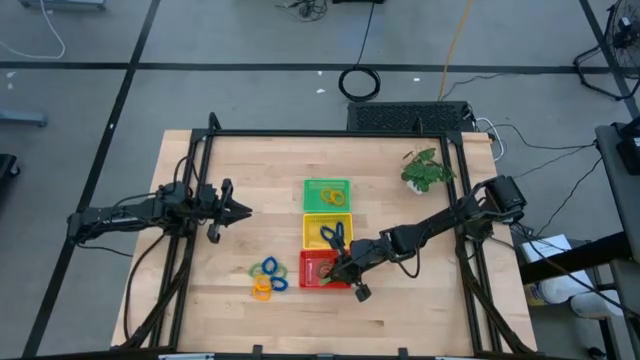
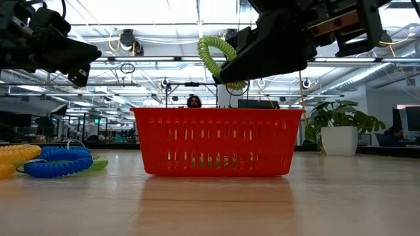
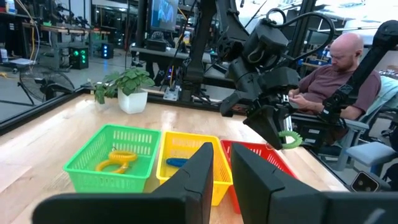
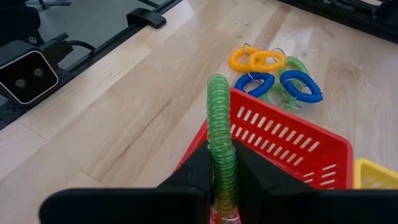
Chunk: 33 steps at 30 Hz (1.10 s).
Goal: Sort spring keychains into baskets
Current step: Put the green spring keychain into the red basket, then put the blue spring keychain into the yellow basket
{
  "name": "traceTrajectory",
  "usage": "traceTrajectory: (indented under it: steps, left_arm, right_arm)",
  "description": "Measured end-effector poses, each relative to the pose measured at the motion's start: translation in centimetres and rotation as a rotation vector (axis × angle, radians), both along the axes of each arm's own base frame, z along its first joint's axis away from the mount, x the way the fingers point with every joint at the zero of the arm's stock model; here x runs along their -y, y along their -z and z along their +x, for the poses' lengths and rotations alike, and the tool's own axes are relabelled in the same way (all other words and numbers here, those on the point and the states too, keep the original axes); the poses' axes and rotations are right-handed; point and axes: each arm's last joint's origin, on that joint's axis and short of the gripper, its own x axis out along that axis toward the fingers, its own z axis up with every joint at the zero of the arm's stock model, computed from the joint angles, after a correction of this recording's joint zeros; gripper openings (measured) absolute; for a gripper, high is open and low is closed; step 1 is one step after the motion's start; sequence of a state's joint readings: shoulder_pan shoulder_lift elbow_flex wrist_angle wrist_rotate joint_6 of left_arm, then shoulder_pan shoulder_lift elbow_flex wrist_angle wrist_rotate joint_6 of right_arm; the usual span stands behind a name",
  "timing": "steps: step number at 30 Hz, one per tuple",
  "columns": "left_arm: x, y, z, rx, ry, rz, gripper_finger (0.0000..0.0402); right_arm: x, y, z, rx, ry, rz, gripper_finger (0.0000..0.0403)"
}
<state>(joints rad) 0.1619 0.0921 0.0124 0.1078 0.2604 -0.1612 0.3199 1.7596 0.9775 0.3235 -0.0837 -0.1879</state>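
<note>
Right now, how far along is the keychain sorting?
Done: a yellow keychain lies in the green basket, a blue one in the yellow basket. In hand: the right hand holds a green keychain above the red basket. Left: a pile of keychains on the table. The left hand waits.

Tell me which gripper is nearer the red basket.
Right. The right gripper hangs just above the red basket, its fingers shut on a green spring keychain. The left gripper waits farther off, to the left of the baskets.
</note>
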Motion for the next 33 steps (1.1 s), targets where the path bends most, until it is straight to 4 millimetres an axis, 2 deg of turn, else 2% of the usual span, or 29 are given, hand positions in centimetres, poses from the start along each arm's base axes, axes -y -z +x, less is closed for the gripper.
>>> traceTrajectory:
  steps: [17, 25, 33]
  left_arm:
    - [0.0, 0.0, 0.0, 0.0, 0.0, 0.0, 0.006]
    - [0.0, 0.0, 0.0, 0.0, 0.0, 0.0, 0.006]
    - [0.0, 0.0, 0.0, 0.0, 0.0, 0.0, 0.0061]
  right_arm:
    - [0.01, 0.0, 0.0, 0.003, -0.001, -0.008, 0.0035]
    - [0.46, 0.01, 0.15, 0.001, 0.016, -0.003, 0.0052]
    - [0.64, 0.01, 0.2, -0.003, 0.028, 0.007, 0.0086]
